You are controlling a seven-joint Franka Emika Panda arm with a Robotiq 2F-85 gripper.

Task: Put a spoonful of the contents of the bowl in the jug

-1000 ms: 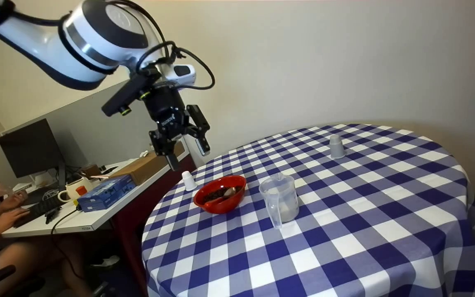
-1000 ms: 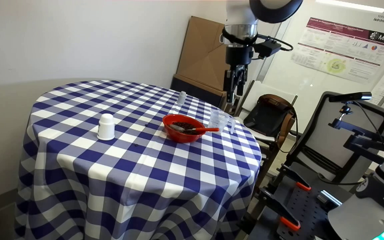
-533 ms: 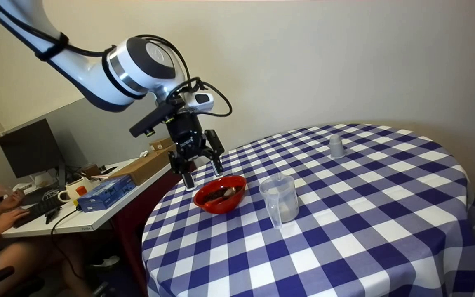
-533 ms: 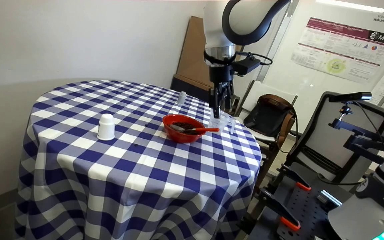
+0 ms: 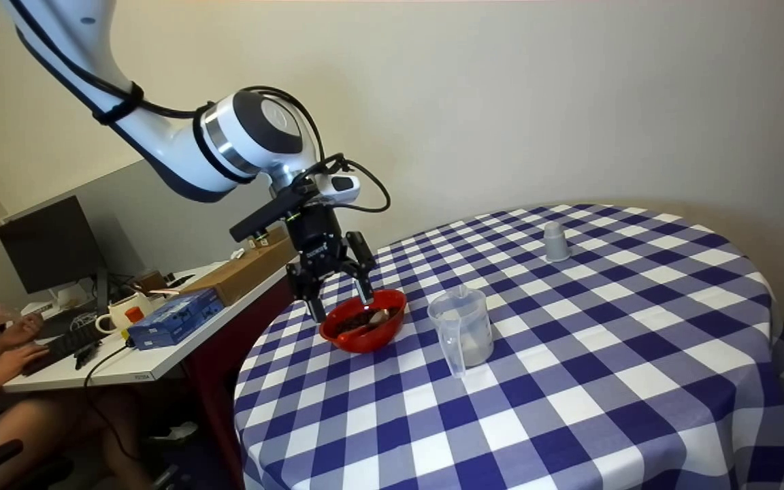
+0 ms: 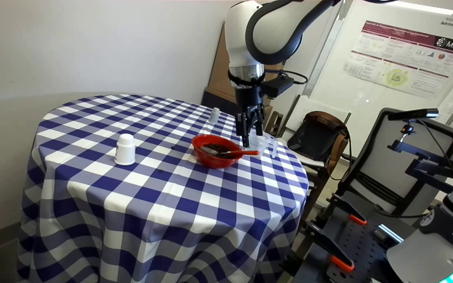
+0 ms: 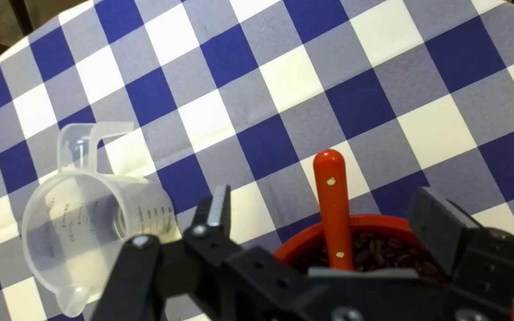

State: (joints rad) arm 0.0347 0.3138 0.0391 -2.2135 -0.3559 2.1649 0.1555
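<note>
Robot arm (image 5: 263, 139) leans over a round bench (image 5: 569, 415) draped in blue-and-white checked cloth (image 5: 610, 333), its jaws released and parted wide, pointing down close to a red bowl (image 6: 212, 162). From where I stand, the bowl sits on the cloth with dark, bean-like contents (image 7: 370, 252) inside and a spoon (image 7: 333, 209) laid in it — metal head within the bowl, red handle with two pale rivets reaching out past the rim. That handle shows between the two jaws, apart from both. Near the bowl a see-through jug (image 7: 147, 207) stands upright, its side printed with measuring marks, its grip and its pouring lip on opposite sides. A white cup-like piece (image 6: 125, 150) stands on the cloth too, the bowl between it and the jug; a greyish cup-like piece (image 5: 555, 241) stands well apart from the bowl. Off to one side — away from the cloth — are a dark monitor (image 5: 52, 248) and a blue box (image 5: 174, 320); elsewhere hangs a printed poster (image 6: 407, 55).
</note>
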